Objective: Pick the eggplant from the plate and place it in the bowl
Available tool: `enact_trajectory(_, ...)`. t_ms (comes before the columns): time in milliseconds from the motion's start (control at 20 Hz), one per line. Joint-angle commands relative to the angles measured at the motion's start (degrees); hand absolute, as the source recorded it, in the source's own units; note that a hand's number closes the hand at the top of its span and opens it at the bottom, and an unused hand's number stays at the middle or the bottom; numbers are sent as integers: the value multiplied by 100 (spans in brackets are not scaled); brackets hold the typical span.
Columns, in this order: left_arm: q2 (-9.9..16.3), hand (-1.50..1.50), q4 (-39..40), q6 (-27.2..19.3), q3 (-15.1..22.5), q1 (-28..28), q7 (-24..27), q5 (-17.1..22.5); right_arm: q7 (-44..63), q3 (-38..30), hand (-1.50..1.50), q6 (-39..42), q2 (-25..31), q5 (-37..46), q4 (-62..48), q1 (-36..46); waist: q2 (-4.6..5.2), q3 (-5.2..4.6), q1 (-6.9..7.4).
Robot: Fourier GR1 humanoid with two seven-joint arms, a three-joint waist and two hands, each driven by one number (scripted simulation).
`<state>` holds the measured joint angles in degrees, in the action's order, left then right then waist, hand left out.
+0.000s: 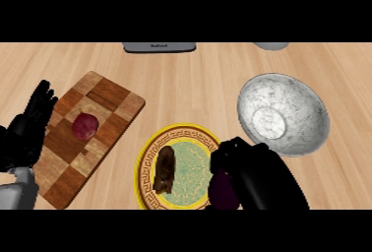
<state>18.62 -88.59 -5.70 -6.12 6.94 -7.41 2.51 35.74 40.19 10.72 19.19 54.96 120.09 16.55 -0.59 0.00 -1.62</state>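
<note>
While the right hand (254, 174) hangs over the four o'clock rim of the yellow-rimmed plate (149, 150), its black fingers are curled down around the eggplant (224, 193), whose dark purple body shows below the fingers at about five o'clock of the plate. From where I stand it looks like the eggplant lies on or just off the plate's edge; whether it has left the surface I cannot tell. Elsewhere on the plate, toward nine o'clock from its centre, lies a brown elongated piece of food (166, 169), apart from the hand.

At one o'clock from the plate, just beside it, sits the marbled grey bowl (309, 106), its mouth tipped toward the viewer. Over at nine o'clock lies a checkered cutting board (109, 98) with a dark red round item (85, 126) on it. The left hand (29, 125) rests at the board's left edge, fingers straight and relaxed, holding nothing.

I'd judge the eggplant fairly light, smooth-skinned and somewhat slippery, firm enough not to squash yet rounded enough to roll. Taking it across the thick middle, fingers on one side and thumb on the other, seems soundest. The carry to the bowl is short, up and to the right, and the bowl's raised wall needs clearing first.
</note>
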Motion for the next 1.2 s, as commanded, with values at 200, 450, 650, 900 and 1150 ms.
enact_trajectory(200, -109, 0, -247, 2, 68, -57, -113, -75, 746, -1336, 150, 723, 201, -561, 2142, -420, 35, 0, 112)
enact_trajectory(450, -228, 0, 102, -3, 73, -17, 209, -238, 158, -2676, 150, 891, -161, -1382, 977, 327, 64, -1, 185)
enact_trajectory(650, -448, 0, -271, -129, 253, -152, 122, -371, -721, -3254, 150, 567, -165, -1791, 152, 235, 63, 3, 196)
enact_trajectory(900, -173, 0, -138, 171, -53, 203, -229, -151, -1887, -3726, 150, 163, -127, -1911, -1082, 163, 67, 2, 184)
enact_trajectory(1150, -418, 0, -188, 109, 136, -136, 177, -321, -3157, -4042, 150, -481, -80, -1745, -3109, 779, 85, 4, 277)
